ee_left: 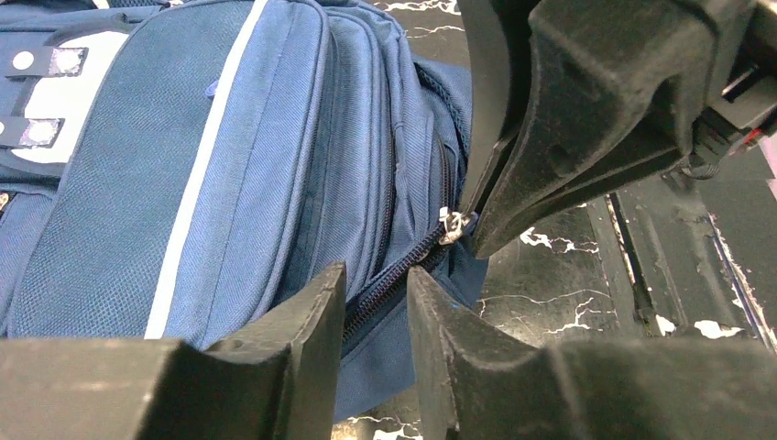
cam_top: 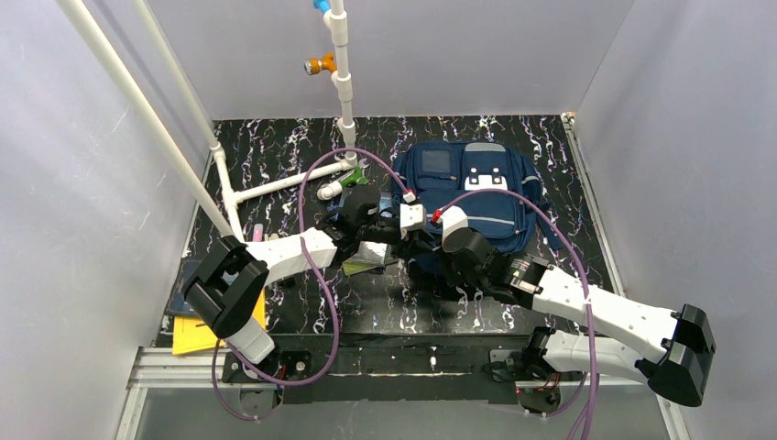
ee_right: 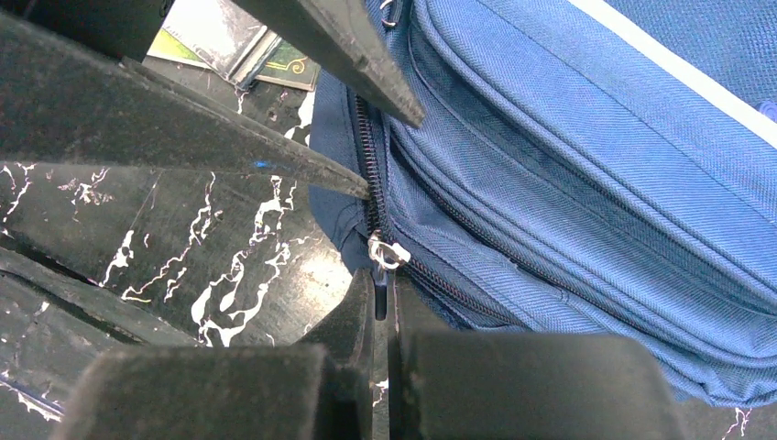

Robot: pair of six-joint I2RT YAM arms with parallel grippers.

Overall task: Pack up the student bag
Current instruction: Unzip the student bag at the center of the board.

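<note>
As right claw [ee_right: 380, 295] pinches student bag [ee_right: 568, 183] zipper pull [ee_right: 387, 251], tab half-hidden.

Plain grey walls [cam_top: 92, 137] enclose a black, white-veined tabletop [cam_top: 275, 151] crossed by white pipes [cam_top: 275, 186].

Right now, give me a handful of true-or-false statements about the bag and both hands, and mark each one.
1. The right hand is shut on the zipper pull. True.
2. The student bag stands upright. False: it lies flat on the table.
3. The left hand has one finger on each side of the zipper track. True.
4. The left hand hangs far from the bag. False: it is at the bag's edge, right beside the right hand.
5. The table is plain white. False: it is black with white marbling.
</note>
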